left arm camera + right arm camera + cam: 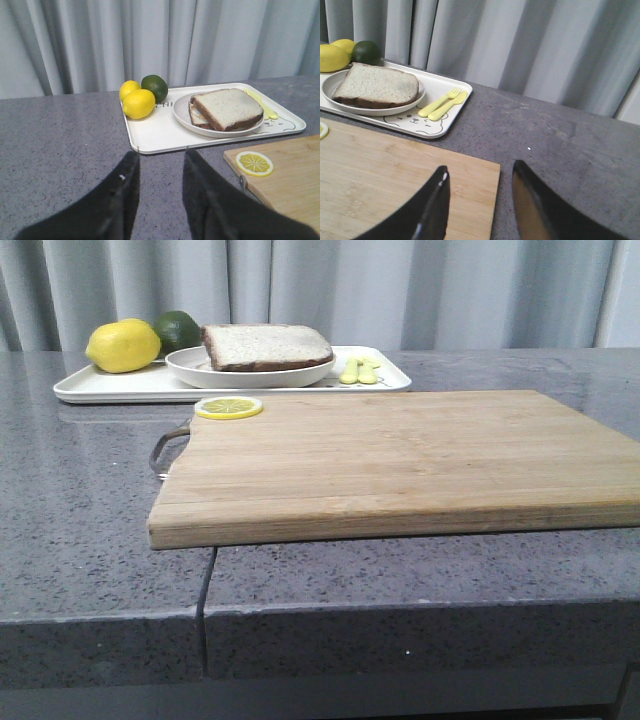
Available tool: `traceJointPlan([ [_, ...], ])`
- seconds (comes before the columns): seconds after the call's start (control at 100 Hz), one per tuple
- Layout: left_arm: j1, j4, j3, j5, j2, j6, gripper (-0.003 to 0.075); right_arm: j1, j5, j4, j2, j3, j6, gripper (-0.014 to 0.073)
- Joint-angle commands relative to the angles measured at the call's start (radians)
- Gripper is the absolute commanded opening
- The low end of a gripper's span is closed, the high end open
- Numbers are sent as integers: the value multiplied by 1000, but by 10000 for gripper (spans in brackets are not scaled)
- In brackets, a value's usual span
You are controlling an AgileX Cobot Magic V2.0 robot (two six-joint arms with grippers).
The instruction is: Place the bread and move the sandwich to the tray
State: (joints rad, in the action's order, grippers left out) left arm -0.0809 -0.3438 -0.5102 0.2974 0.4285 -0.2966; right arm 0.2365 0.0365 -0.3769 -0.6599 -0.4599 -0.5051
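Note:
The sandwich [266, 345], with a pale speckled bread slice [227, 107] on top, lies in a round white plate [190, 368] on the long white tray [100, 387] at the back left of the counter. It also shows in the right wrist view [376, 85]. No egg is visible. My left gripper [160, 157] is open and empty over the grey counter, just short of the tray's [155, 135] near edge. My right gripper [480, 170] is open and empty over the far right corner of the wooden cutting board [380, 175]. Neither gripper shows in the front view.
Two lemons [138, 103] and a lime [155, 87] sit on the tray's left end, a yellow fork and knife [442, 103] on its right end. A lemon slice [229, 407] lies on the board's [400, 460] far left corner. Grey curtains hang behind.

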Motion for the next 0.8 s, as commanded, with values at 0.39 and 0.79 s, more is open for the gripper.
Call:
traceJointPlan([
  [0.39, -6, -83, 148, -162, -108, -1, 188, -7, 152, -22, 231, 164, -7, 319],
  [0.79, -6, -83, 148, -162, -108, -1, 104, -7, 173, -23, 232, 164, -7, 92],
])
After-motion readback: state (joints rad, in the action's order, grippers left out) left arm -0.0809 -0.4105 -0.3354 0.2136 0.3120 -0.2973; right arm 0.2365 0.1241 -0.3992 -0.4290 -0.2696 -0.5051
